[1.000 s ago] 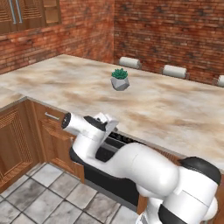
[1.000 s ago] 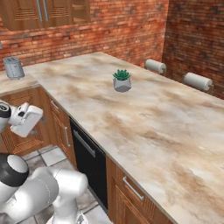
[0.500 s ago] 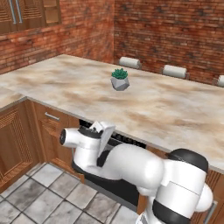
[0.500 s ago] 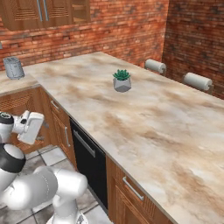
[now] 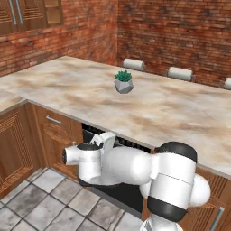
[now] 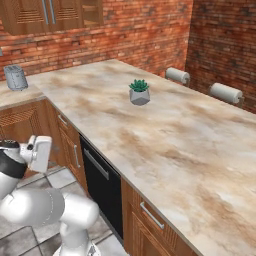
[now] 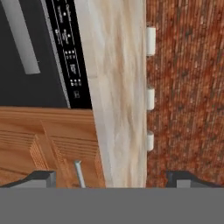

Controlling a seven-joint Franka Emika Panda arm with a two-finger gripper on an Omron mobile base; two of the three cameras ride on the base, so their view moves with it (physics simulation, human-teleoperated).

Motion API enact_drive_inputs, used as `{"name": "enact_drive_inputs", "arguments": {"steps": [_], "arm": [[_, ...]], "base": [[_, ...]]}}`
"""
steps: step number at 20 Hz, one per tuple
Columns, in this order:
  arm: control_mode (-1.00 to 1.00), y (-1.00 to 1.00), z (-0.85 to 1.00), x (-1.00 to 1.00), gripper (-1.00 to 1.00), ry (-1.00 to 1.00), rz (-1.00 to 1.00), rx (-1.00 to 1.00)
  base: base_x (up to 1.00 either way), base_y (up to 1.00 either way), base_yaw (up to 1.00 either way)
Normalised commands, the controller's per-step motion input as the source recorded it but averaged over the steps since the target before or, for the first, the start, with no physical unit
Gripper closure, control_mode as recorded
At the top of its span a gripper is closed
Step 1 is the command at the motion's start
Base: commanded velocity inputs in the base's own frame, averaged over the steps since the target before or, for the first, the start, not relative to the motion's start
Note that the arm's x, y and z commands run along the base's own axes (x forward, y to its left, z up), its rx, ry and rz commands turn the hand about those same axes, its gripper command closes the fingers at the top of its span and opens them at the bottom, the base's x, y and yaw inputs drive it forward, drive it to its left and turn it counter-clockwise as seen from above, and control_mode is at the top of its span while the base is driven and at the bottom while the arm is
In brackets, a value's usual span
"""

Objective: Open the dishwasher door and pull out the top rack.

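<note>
Marble counter (image 6: 165, 145) carries 1 potted plant (image 6: 139, 92); dishwasher door (image 6: 102, 187) shut; gripper (image 7: 111, 177) rolled sideways, jaws wide.

A marbled beige countertop (image 6: 165, 145) is seen running from the left edge to the lower right of the right base view, carried on brown wooden cabinets (image 6: 145, 225). A small potted succulent (image 6: 139, 92) in a grey pot is set on it at upper centre, a grey toaster (image 6: 16, 77) at the far left, and two stool backs show behind the counter's far edge at the upper right. A grey tiled floor (image 5: 40, 198) is shown at the lower left of the left base view.
</note>
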Motion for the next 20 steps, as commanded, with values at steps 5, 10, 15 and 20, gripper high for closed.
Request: {"name": "enact_drive_inputs", "arguments": {"steps": [5,10,15,20], "arm": [[-1.00,0.00,-0.41,0.10,-1.00,0.00,0.00,-0.18],[-1.00,0.00,-0.35,0.13,-1.00,0.00,-0.02,-0.16],[-1.00,0.00,-0.31,0.18,-1.00,0.00,-0.04,-0.15],[-1.00,0.00,-0.27,0.22,-1.00,0.00,-0.05,-0.07]], "base": [[0.00,0.00,0.00],[0.00,0.00,0.00],[0.00,0.00,0.00],[0.00,0.00,0.00]]}}
